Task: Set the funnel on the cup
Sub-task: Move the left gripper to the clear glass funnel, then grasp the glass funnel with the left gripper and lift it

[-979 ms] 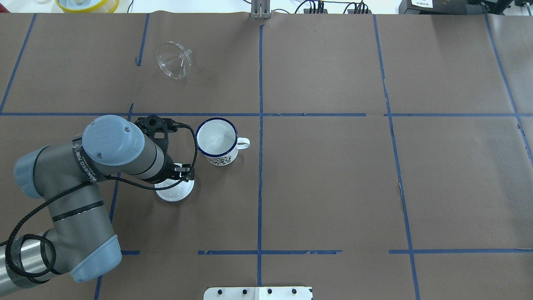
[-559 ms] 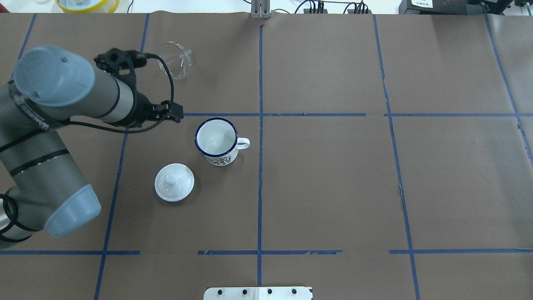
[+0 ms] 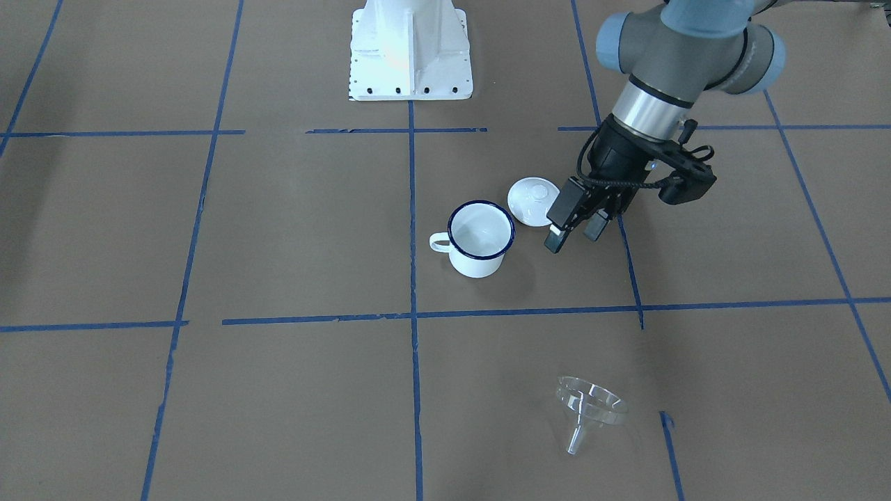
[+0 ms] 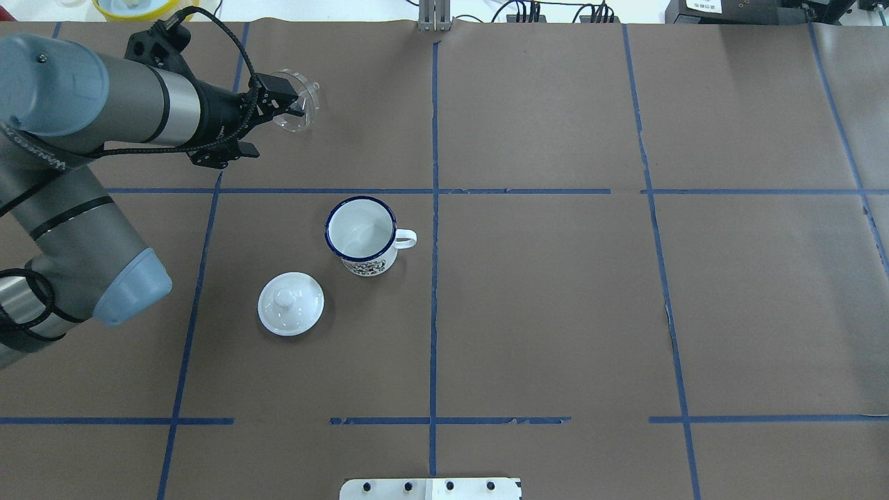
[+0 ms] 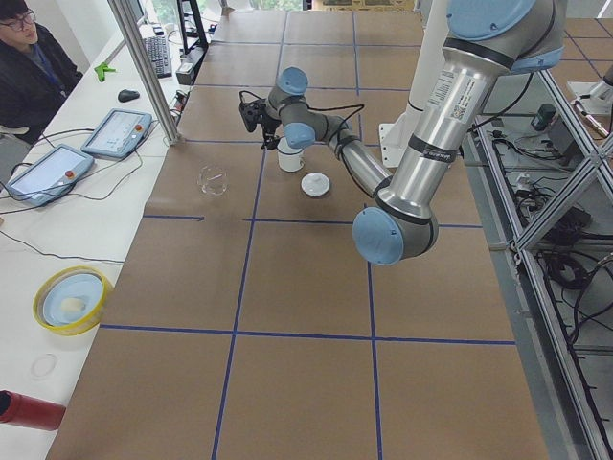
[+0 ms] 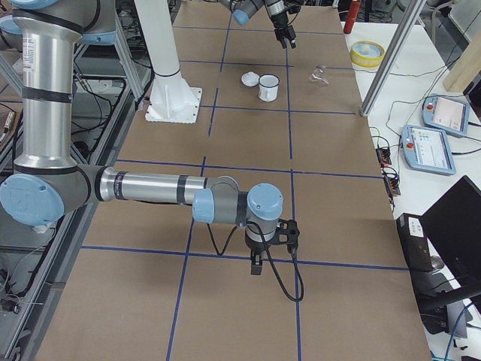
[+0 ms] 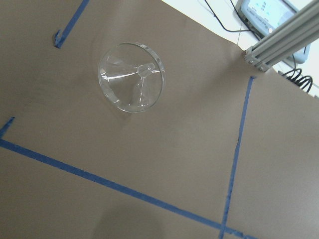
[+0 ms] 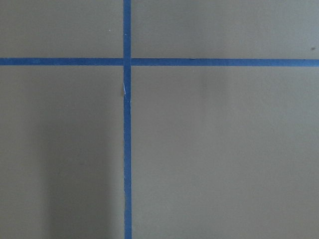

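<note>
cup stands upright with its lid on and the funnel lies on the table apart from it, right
No: the lid is off, lying beside the cup, as the overhead view shows. The upright cup and the funnel lying apart are right.

We see a left arm [image 4: 76,208] of grey tubing, with pale blue caps [image 4: 132,292] at the joints and a bare silver wrist section. Its black band [image 4: 42,153] carries white lettering we cannot read. A black cable [image 4: 238,47] loops to the black left gripper [image 3: 572,239]. The right arm [image 6: 150,188] looks alike; the base [image 3: 411,52] is white.
</note>
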You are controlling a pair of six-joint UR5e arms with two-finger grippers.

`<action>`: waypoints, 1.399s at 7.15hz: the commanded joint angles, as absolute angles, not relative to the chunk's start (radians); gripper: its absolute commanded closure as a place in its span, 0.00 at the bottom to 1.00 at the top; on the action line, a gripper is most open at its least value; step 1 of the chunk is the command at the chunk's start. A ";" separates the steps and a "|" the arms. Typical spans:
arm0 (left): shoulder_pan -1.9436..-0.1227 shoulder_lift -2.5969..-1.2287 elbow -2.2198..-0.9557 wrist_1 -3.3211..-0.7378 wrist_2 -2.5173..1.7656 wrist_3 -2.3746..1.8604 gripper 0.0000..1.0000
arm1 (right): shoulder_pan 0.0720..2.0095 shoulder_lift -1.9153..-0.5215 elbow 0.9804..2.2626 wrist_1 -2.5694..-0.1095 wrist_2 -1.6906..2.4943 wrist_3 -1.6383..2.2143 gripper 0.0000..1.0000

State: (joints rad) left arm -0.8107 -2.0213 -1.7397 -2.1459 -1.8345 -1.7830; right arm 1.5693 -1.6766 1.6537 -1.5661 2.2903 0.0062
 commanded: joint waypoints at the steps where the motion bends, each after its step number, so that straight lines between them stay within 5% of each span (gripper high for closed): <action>1: -0.810 -2.113 -1.463 -2.389 -1.719 -1.969 0.02 | 1.569 -1.677 1.654 -1.566 2.290 0.006 0.00; 6: -0.848 -2.204 -1.125 -2.592 -1.641 -2.080 0.32 | 1.569 -1.677 1.654 -1.566 2.290 0.006 0.00; 10: -0.854 -2.256 -1.059 -2.620 -1.632 -2.114 0.48 | 1.569 -1.677 1.654 -1.566 2.290 0.006 0.00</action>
